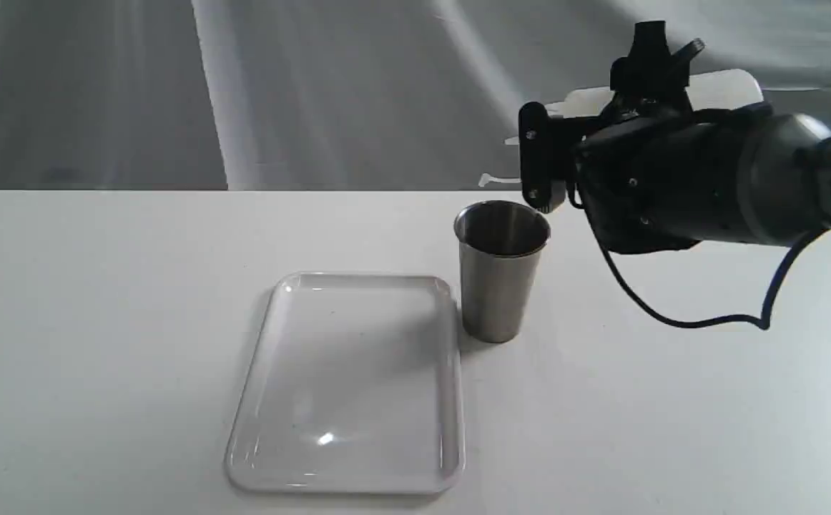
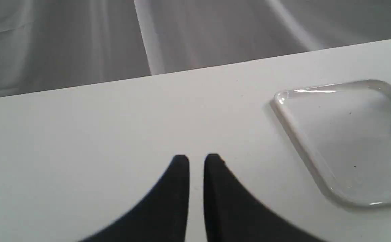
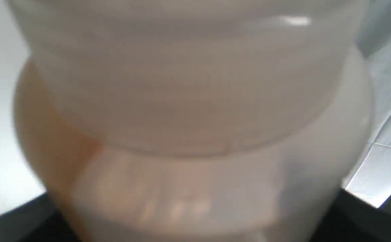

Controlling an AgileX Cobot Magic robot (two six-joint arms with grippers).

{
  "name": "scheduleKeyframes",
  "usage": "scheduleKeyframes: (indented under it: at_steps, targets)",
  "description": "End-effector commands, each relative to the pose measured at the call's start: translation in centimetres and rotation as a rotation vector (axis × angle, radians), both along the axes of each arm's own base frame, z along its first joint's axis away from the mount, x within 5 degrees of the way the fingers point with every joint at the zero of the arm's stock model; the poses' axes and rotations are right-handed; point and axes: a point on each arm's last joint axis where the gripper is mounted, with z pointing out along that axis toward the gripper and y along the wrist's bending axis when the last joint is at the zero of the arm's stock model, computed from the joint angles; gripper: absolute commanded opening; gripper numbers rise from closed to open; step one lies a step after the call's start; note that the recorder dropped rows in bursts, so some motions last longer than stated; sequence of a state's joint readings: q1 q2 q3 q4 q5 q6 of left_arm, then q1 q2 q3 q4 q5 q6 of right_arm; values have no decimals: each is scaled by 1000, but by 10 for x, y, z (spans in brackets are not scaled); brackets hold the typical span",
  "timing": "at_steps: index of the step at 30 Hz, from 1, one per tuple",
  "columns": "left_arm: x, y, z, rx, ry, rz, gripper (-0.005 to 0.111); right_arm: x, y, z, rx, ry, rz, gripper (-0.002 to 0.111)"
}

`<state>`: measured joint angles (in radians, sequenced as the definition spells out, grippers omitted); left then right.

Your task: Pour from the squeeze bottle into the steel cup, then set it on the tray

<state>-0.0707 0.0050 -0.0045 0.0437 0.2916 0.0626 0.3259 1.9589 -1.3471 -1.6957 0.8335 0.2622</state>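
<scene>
The squeeze bottle (image 1: 730,87) lies tipped on its side in the air, with my right gripper (image 1: 541,146) shut on it. Its nozzle end points left, above and just behind the steel cup (image 1: 501,268). Up close, the bottle (image 3: 195,101) fills the right wrist view, whitish with amber liquid pooled along one side. The cup stands upright on the table beside the far right corner of the white tray (image 1: 244,408). No liquid stream shows. My left gripper (image 2: 197,161) hovers shut over bare table, to the left of the tray (image 2: 296,131).
A black cable (image 1: 709,320) loops down from the right arm above the table. A grey cloth backdrop (image 1: 315,86) hangs behind the table's far edge. The white table (image 1: 101,322) spreads left of the tray.
</scene>
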Motion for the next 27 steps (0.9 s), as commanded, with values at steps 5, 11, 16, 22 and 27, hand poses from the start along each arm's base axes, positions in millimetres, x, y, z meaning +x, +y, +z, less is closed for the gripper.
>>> scheduleKeyframes:
  at_steps: [5, 11, 16, 22, 27]
  targets:
    - [0, 0, -1, -2, -7, -3, 8, -1, -1, 10, -126, 12, 24, 38]
    - [0, 0, -1, -2, -7, -3, 8, -1, -1, 10, -203, 54, 37, 38]
    - [0, 0, -1, -2, -7, -3, 8, -1, -1, 10, -247, 81, 49, 38]
    - [0, 0, -1, -2, -7, -3, 8, -1, -2, 11, -328, 127, 65, 38]
    - [0, 0, -1, -2, -7, -3, 8, -1, -2, 11, -393, 166, 82, 38]
